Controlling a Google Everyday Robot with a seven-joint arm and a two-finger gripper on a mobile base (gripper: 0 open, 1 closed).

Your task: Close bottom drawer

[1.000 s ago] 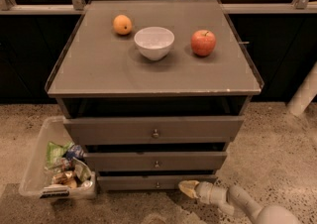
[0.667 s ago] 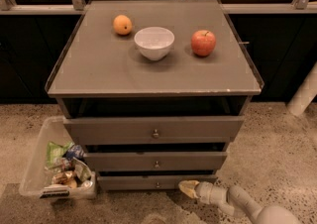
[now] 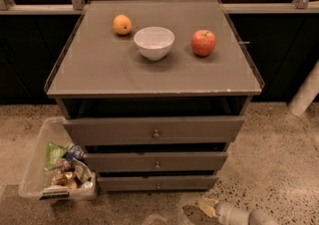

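Observation:
The bottom drawer is the lowest of three dark grey-brown fronts on the cabinet, with a small round metal knob. Above it are the middle drawer and the wider top drawer. My gripper is low near the floor, in front of and to the right of the bottom drawer, at the end of the white arm coming in from the lower right. It is a little apart from the drawer front.
On the cabinet top stand an orange, a white bowl and a red apple. A clear bin of snack packets sits on the floor at the cabinet's left. A white post stands at the right.

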